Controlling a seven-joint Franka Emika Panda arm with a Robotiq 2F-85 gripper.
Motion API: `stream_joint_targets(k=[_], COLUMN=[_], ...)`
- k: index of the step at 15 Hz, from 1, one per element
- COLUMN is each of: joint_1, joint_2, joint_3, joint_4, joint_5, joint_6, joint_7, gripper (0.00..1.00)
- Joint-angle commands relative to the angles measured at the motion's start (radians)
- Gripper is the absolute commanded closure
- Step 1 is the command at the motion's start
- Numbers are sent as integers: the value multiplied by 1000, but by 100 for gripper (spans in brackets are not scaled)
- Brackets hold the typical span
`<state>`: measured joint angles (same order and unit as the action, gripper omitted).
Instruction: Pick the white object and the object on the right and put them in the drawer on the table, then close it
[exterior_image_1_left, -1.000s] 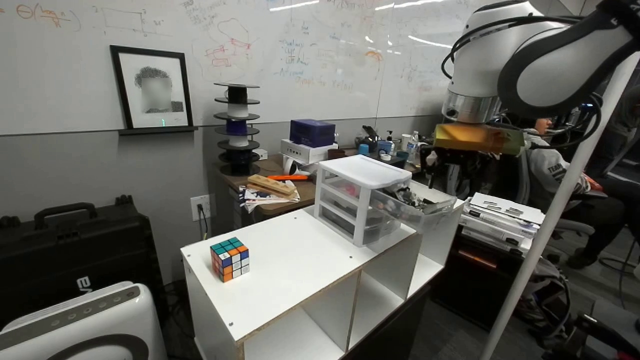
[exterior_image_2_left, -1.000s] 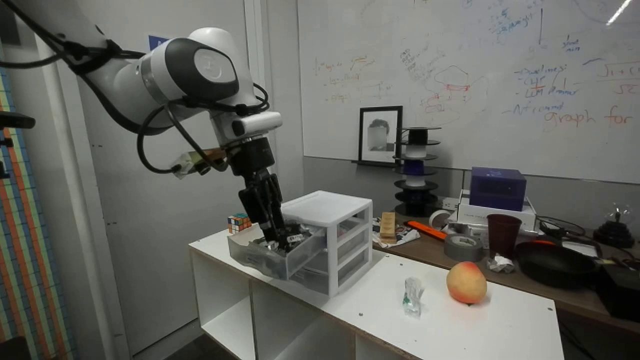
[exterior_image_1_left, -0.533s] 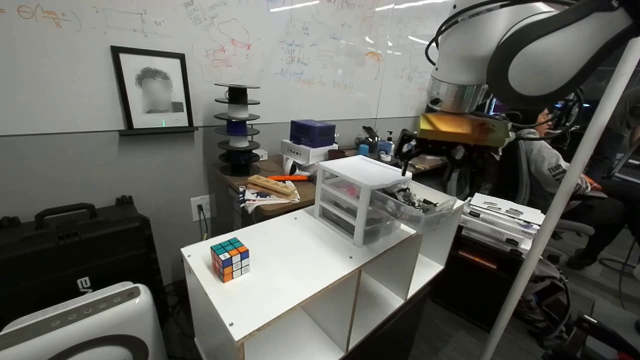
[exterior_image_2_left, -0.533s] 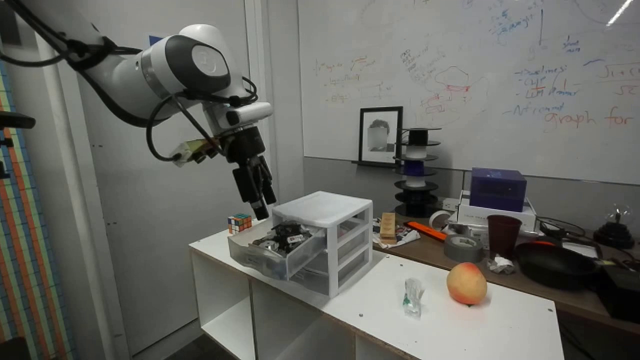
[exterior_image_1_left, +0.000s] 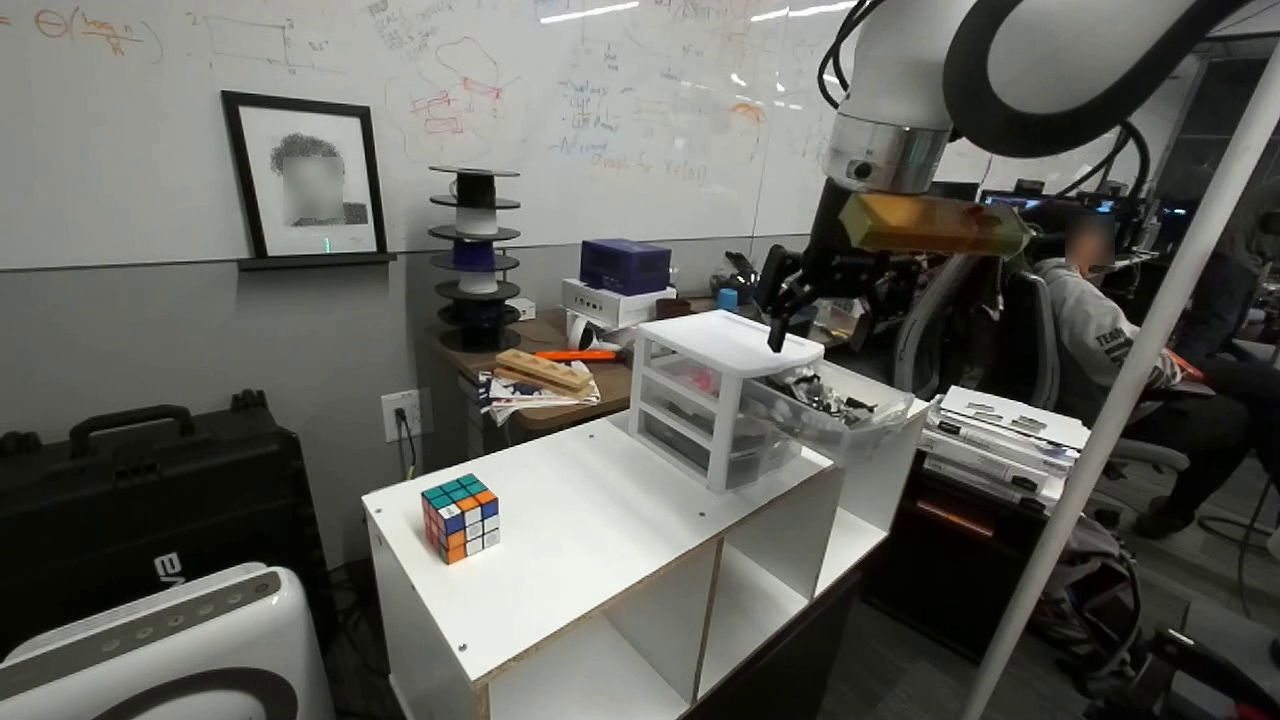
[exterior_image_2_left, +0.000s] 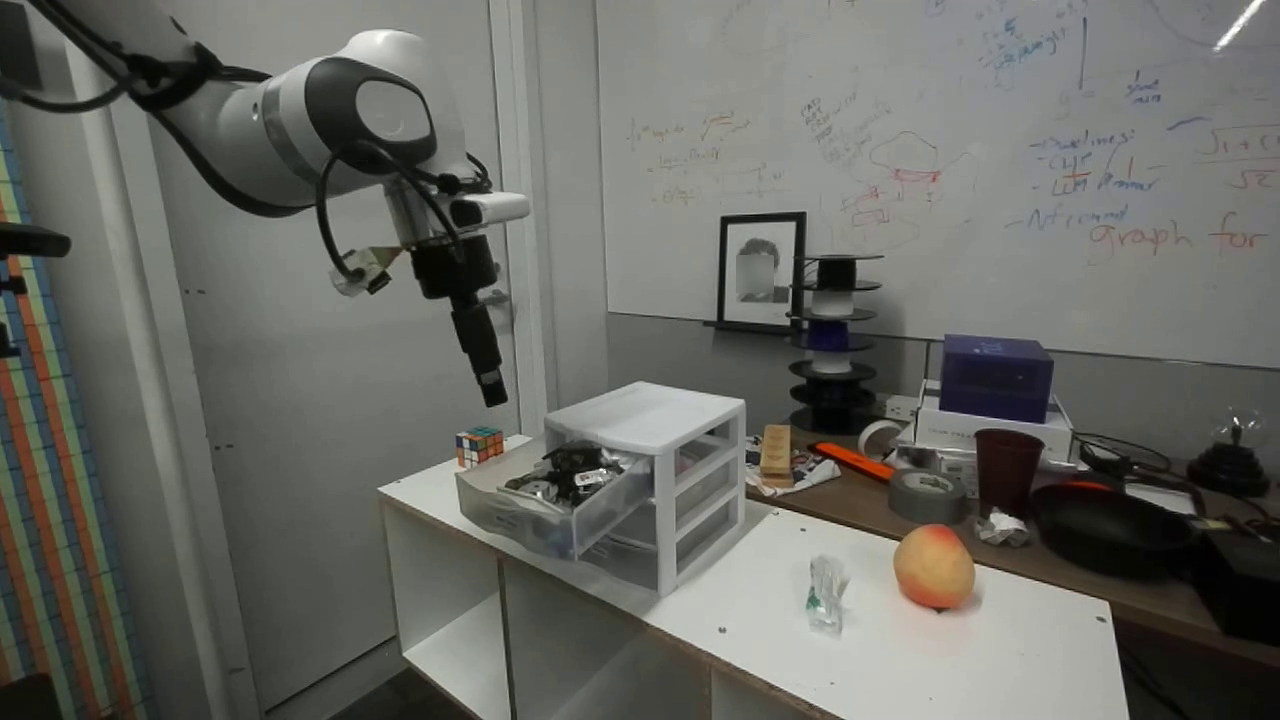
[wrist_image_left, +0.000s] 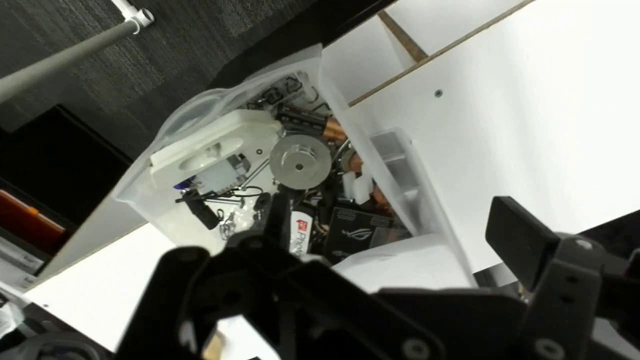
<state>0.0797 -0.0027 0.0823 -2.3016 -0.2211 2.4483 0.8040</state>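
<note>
In an exterior view a whitish crumpled packet (exterior_image_2_left: 826, 595) lies on the white table (exterior_image_2_left: 1000, 655), with a peach-like fruit (exterior_image_2_left: 933, 567) to its right. Left of both stands the white mini-chest (exterior_image_2_left: 645, 412). Its translucent drawer (exterior_image_2_left: 515, 520) is pulled out, filled with dark and metal odds and ends. Seen from above in the wrist view, the drawer (wrist_image_left: 377, 170) holds a grey disc (wrist_image_left: 300, 162) and a white labelled piece (wrist_image_left: 301, 230). Above the drawer hangs my gripper (wrist_image_left: 399, 230), jaws spread wide with nothing between them; edge-on in an exterior view, the gripper (exterior_image_2_left: 492, 390) is apart from everything.
A Rubik's cube (exterior_image_1_left: 460, 518) sits on the table, on the chest's far side from the fruit. Behind, a brown desk (exterior_image_2_left: 1090, 570) carries a purple box (exterior_image_2_left: 996, 377), tape and a black pan (exterior_image_2_left: 1115, 530). A white pole (exterior_image_1_left: 1122, 410) stands near the arm.
My gripper has risen out of the drawer, turned, and opened to its full width. The drawer, packet, fruit and cube have stayed where they were.
</note>
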Motion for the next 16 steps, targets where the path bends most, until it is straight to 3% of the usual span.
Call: stream_joint_targets(k=[1, 4, 6, 7, 16], joint_1=[20, 41, 62, 44, 35], joint_2=[-44, -50, -38, -33, -14], joint_3=[20, 40, 64, 49, 41], joint_4=[27, 56, 79, 53, 62], joint_5=[125, 197, 188, 170, 133], joint_6=[-85, -191, -278, -213, -238], joint_7=[-254, -415, -413, -377, -374], gripper=[0, 0, 0, 0, 0])
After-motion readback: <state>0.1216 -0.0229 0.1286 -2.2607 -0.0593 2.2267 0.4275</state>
